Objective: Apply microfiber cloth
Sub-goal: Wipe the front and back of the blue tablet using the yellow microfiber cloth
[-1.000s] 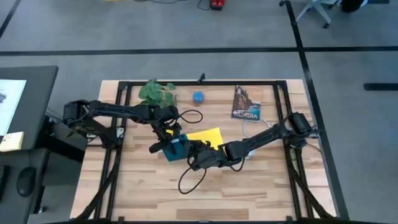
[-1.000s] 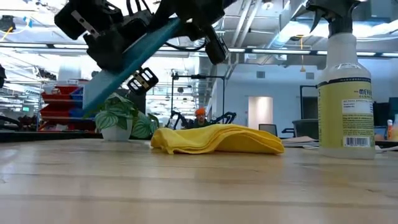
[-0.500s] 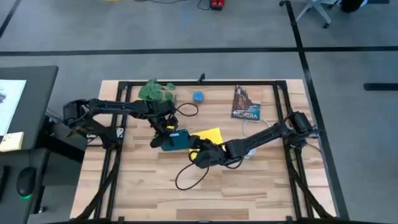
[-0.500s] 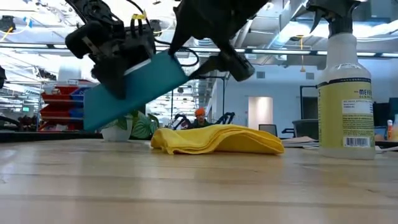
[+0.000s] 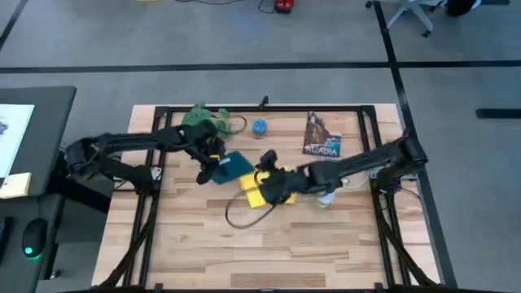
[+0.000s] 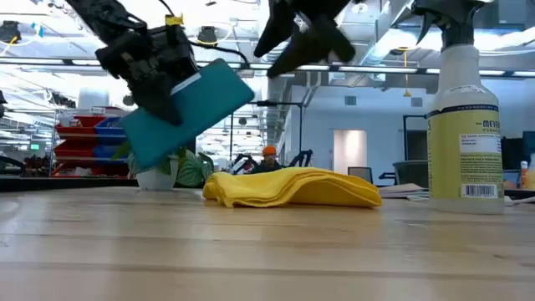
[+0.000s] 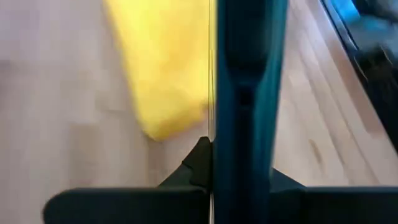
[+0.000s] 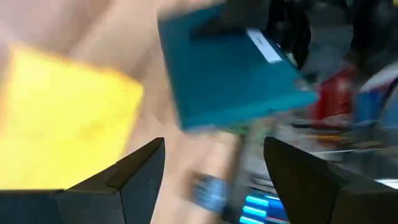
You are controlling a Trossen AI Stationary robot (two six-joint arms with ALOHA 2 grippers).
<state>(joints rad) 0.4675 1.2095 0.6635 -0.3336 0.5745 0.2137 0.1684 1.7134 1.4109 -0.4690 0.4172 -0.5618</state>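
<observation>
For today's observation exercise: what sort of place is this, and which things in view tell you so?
Probably a robotics lab or workshop. Two robot arms work at a framed wooden table, bare ceiling ducts and lights show overhead, and red storage bins and more equipment stand in the open room behind.

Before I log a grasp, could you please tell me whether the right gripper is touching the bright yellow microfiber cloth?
Apart. The low view shows the right gripper raised well above the bright yellow microfiber cloth, with open background between them.

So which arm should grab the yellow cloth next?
The right. Its gripper hovers open over the microfiber cloth, while the left gripper is occupied, shut on the teal tablet held off the table.
</observation>
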